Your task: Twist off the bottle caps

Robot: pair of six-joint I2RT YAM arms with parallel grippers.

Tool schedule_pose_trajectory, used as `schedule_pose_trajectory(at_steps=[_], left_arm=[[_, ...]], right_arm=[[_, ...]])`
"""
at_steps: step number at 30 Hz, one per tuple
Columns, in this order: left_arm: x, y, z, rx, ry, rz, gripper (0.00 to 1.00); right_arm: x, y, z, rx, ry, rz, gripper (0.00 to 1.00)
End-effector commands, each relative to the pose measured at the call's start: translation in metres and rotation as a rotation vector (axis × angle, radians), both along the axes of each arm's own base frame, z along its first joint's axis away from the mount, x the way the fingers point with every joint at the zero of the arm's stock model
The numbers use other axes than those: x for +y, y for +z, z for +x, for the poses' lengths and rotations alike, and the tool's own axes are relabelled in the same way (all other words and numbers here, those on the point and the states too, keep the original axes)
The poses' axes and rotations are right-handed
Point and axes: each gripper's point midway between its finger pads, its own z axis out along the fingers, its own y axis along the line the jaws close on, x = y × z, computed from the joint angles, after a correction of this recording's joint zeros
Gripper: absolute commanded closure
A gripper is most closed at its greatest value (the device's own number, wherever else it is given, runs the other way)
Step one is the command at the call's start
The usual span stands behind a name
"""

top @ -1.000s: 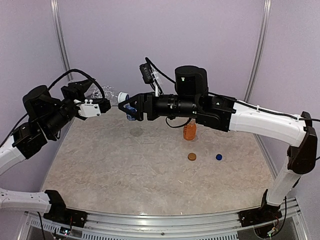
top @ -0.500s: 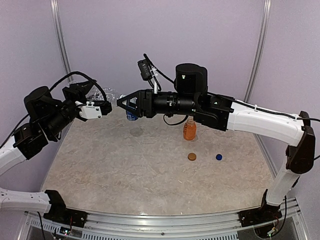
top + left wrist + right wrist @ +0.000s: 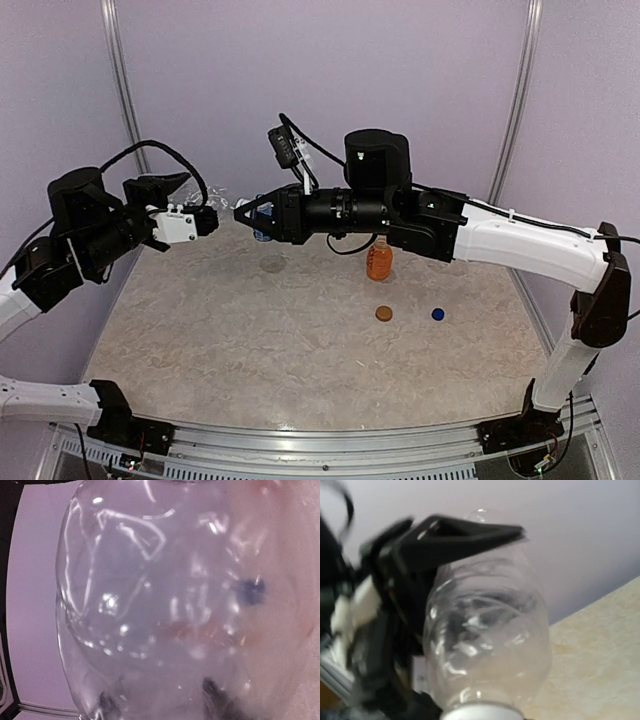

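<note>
My left gripper (image 3: 203, 204) is shut on a plain clear bottle (image 3: 216, 194), held off the table on its side with its neck pointing right. The bottle fills the left wrist view (image 3: 150, 600), with my dark fingertips (image 3: 214, 696) blurred behind it. My right gripper (image 3: 244, 211) has its jaws drawn together on the whitish bottle cap (image 3: 480, 712) at the bottle's mouth. In the right wrist view the clear bottle (image 3: 487, 640) rises from that cap, with a black left finger (image 3: 460, 535) across its top.
A short orange bottle (image 3: 379, 260) stands uncapped on the table (image 3: 250, 350) under the right arm. An orange-brown cap (image 3: 384, 313) and a blue cap (image 3: 438, 313) lie loose to its front right. A blue-labelled bottle (image 3: 262, 234) shows partly behind the right gripper.
My right gripper has slid left onto the bottle's cap and its jaws have closed on it. My left arm has lowered slightly, still holding the bottle.
</note>
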Motion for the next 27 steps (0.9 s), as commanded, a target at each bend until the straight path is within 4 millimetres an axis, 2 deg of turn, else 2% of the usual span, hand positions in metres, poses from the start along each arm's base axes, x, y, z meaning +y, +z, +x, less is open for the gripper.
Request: schedule_pose_trajectory(at_steps=[1, 4, 8, 12, 15, 20, 22, 26, 27], left_arm=[[0.000, -0.042, -0.068, 0.528, -0.171, -0.093, 0.66], [0.000, -0.057, -0.104, 0.772, -0.227, -0.120, 0.68], [-0.002, -0.064, -0.140, 0.993, -0.294, -0.129, 0.71], [-0.005, -0.063, -0.163, 1.112, -0.354, -0.137, 0.71], [-0.004, -0.065, -0.172, 1.153, -0.371, -0.132, 0.72], [-0.004, -0.070, -0.174, 1.178, -0.364, -0.125, 0.73], [-0.004, -0.070, -0.173, 1.179, -0.361, -0.127, 0.73], [-0.004, -0.071, -0.167, 1.157, -0.340, -0.137, 0.74], [-0.004, -0.072, -0.164, 1.148, -0.330, -0.140, 0.74]], right_arm=[[0.015, -0.010, -0.035, -0.432, 0.060, -0.183, 1.00], [0.022, -0.027, -0.067, -0.701, 0.115, -0.303, 1.00], [0.025, -0.045, -0.083, -0.985, 0.129, -0.462, 1.00], [0.025, -0.067, -0.102, -1.416, 0.143, -0.686, 1.00], [0.025, -0.069, -0.104, -1.642, 0.105, -0.801, 1.00], [0.028, -0.064, -0.100, -1.882, 0.039, -0.949, 1.00], [0.031, -0.062, -0.099, -1.917, 0.013, -0.960, 1.00], [0.033, -0.054, -0.101, -1.883, -0.049, -0.891, 1.00], [0.031, -0.050, -0.101, -1.865, -0.079, -0.864, 0.91]])
